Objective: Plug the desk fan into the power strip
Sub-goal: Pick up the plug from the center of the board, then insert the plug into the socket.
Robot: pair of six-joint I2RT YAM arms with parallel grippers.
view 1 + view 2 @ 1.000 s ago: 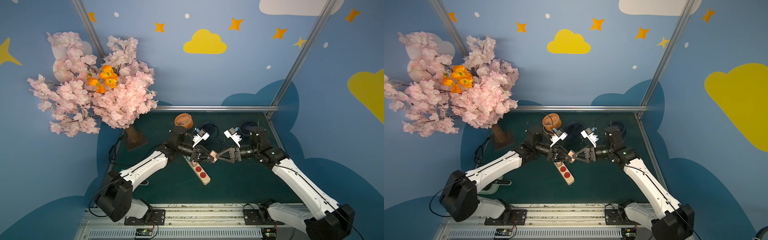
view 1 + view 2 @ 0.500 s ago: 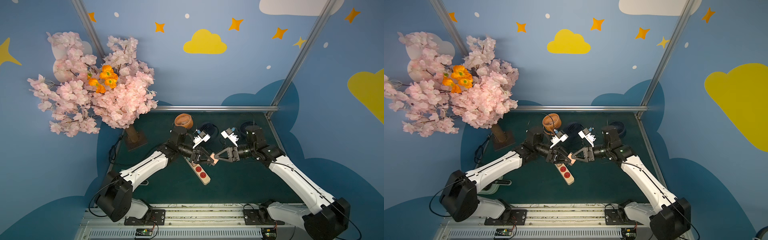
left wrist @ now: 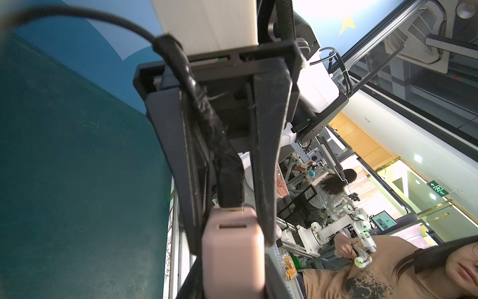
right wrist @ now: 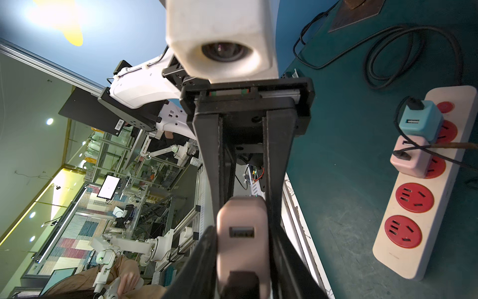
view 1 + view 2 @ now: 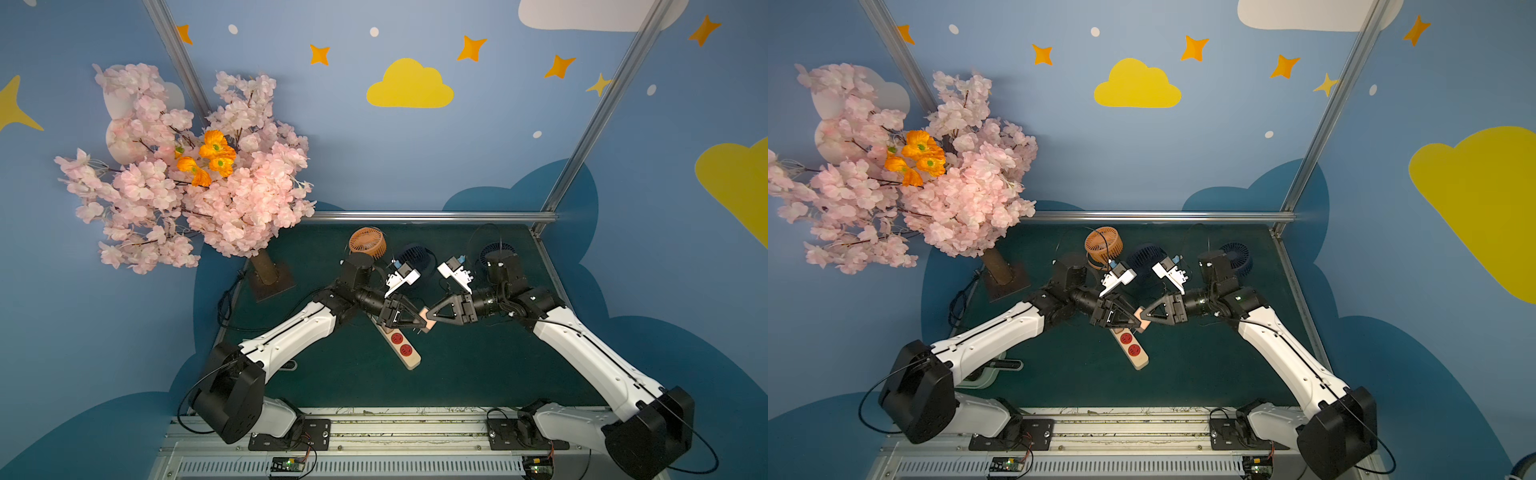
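Well, cream pwr strip [image 4: 424, 196], red sockets, two free

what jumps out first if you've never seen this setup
The pink blossom tree at the table's far left corner. Then, mid-table, the left gripper and right gripper meeting tip to tip on a pink USB adapter, above the power strip with red sockets.

Blue walls [image 5: 374, 166] with yellow clouds, orange stars; dark green tabletop [image 5: 478, 365]; beyond, seemingly lab room, ceiling lights.
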